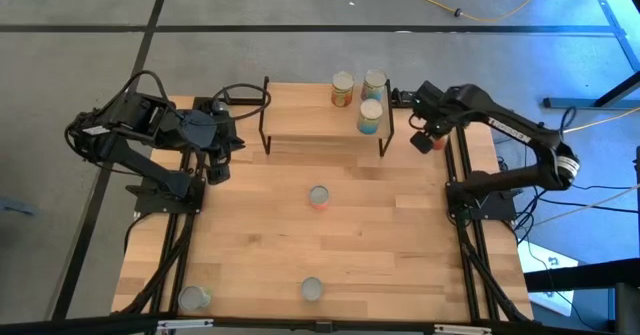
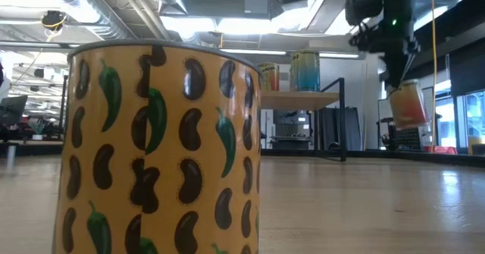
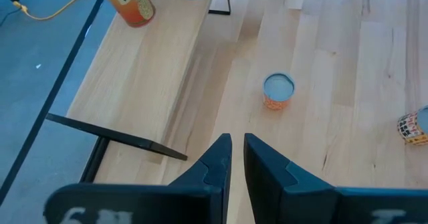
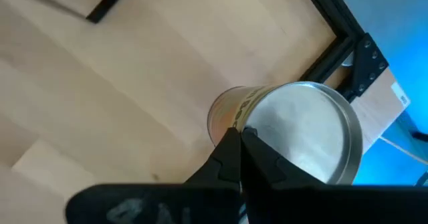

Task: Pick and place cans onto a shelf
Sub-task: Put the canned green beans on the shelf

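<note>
Nearest to the low camera: yellow can (image 2: 159, 148) printed with beans and green peppers, upright on the counter (image 1: 400, 245), not yet picked.

Seems somewhat past the half, judging by the count. Already on the shelf (image 1: 300, 125): three upright cans, all on its right part, namely yellow-label can (image 1: 343, 89), back can (image 1: 374, 83) and teal can (image 1: 369, 115). Left part of the plank bare.

In work now: orange-red can (image 2: 409, 104), clamped at its upper rim by the right hand (image 1: 428, 135), hanging clear of the counter just beside the right end of the shelf, a little tilted in the low view. Not yet over the plank.

Left to do, as far as seen from above: middle can (image 1: 318, 196) with an orange side, front-edge can (image 1: 311, 289), and corner can (image 1: 193, 297) at the front left. All three upright and well apart from each other. Probably one of these is the yellow one, but cannot tell which.

Waiting near the left end of the shelf: left hand (image 3: 237, 142), fingers nearly together with only a thin slit, holding nothing.

About contents: every visible top is a closed silver lid, so nothing of the inside to report.
</note>
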